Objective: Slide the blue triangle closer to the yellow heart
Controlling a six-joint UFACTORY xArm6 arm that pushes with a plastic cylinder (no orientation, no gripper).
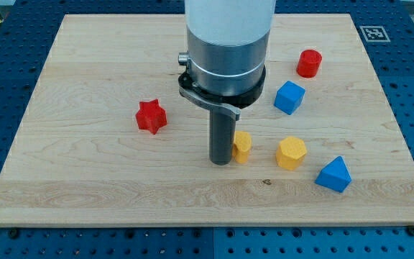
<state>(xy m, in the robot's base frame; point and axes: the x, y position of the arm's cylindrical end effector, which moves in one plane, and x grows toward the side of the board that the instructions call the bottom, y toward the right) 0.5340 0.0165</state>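
Six blocks visible on tabletop [85, 187]. No jaws fitted; your rod's tip [221, 162] touching yellow heart [242, 147]. Blue triangle [334, 175] well apart, toward right edge, near front-right corner; yellow hexagon [291, 152] between. You must circle beyond triangle, push toward left edge.

Yellow hexagon [291, 152] blocks path between blue triangle [334, 175], yellow heart [242, 146].

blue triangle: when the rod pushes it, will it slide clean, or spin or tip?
The blue triangle sits low and flat on the smooth wooden board, so it probably slides without tipping. Its slanted sides will likely make it spin under an off-centre push. It looks rigid and light.
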